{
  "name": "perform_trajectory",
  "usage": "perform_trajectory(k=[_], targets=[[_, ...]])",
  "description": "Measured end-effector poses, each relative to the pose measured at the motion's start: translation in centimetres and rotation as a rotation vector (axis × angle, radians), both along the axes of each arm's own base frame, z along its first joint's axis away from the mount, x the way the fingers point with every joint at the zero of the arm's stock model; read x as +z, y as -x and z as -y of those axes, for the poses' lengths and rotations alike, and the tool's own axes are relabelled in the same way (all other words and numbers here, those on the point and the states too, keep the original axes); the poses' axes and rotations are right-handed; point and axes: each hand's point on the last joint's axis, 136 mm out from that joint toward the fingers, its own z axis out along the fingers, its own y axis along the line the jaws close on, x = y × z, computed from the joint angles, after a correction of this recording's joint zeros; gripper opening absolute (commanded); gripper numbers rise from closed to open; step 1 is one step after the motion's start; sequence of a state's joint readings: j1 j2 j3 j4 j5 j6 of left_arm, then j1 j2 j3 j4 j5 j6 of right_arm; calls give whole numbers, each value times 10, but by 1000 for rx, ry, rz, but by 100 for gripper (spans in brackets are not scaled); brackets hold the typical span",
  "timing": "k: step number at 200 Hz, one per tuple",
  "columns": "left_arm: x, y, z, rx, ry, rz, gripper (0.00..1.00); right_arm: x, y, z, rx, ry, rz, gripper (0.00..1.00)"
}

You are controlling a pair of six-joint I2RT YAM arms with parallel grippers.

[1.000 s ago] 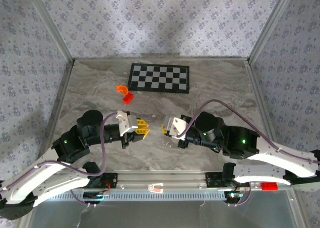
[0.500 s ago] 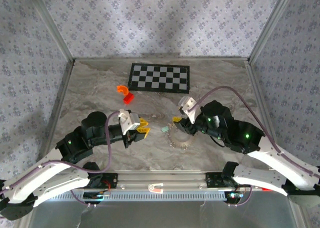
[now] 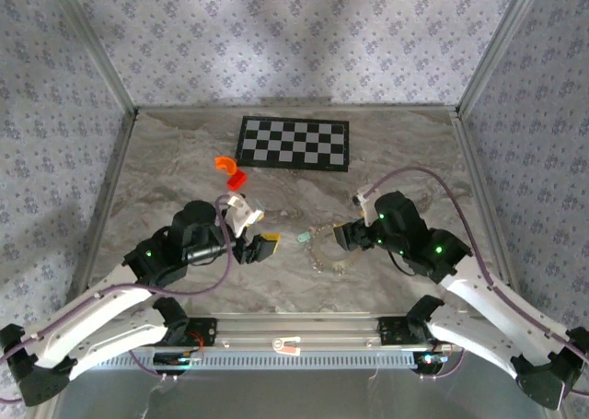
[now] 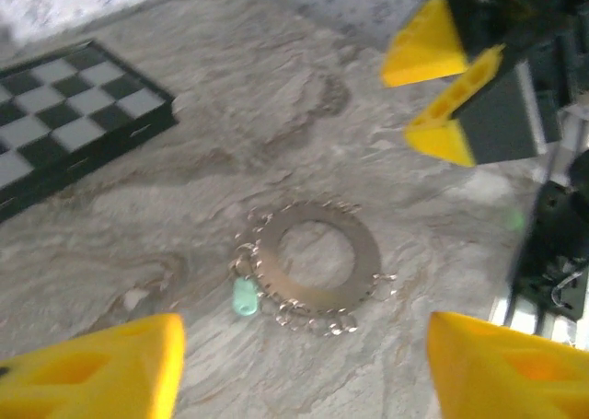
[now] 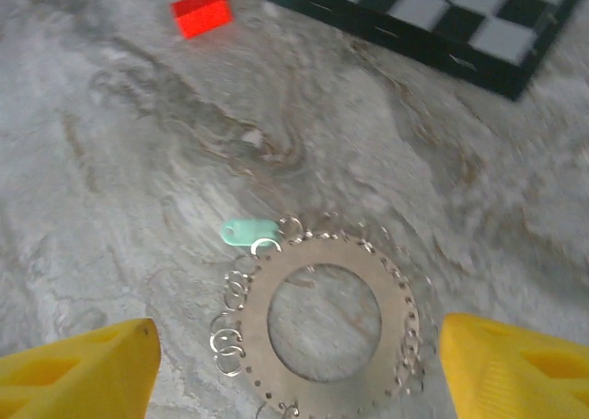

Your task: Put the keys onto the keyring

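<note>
Step in hand, as judged: checking. My left pincer (image 3: pixel 265 245) and right pincer (image 3: pixel 340 235) stood apart, empty; 1 key (image 5: pixel 248 231) touched the keyring (image 5: pixel 396 325). Next move: confirm threading.

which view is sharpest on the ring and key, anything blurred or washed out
Right wrist view: the flat silvery perforated ring and small teal key are fairly crisp. Left wrist view: softer, the ring's little loops smear. Top view: sharp, but the ring nearly fades into the grey marbled tabletop.
</note>
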State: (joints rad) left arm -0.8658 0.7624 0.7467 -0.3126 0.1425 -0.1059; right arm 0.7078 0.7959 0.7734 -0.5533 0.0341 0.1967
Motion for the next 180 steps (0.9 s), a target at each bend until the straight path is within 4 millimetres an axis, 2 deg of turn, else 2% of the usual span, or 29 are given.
perform_trajectory(k=[13,20,52,81,125,151,180], targets=[[-9,-13,-10,73,-6,-24,99,-8,-4,14,-66,-9,-2,95],[-14,-19,-16,113,-9,-39,100,-11,-6,23,-104,-12,-2,100],[-40,-51,-54,328,-35,-95,100,-23,-21,61,-277,-20,22,100],[-60,-72,-90,532,-62,-120,100,-35,-30,98,-432,-4,63,100],[-75,-90,-142,833,-140,-50,100,-55,-38,146,-640,16,118,100],[-82,-95,-183,1037,-168,22,100,-62,-43,165,-726,23,160,100],[-98,-89,-220,1206,-204,103,100,-63,-47,177,-772,23,259,99]])
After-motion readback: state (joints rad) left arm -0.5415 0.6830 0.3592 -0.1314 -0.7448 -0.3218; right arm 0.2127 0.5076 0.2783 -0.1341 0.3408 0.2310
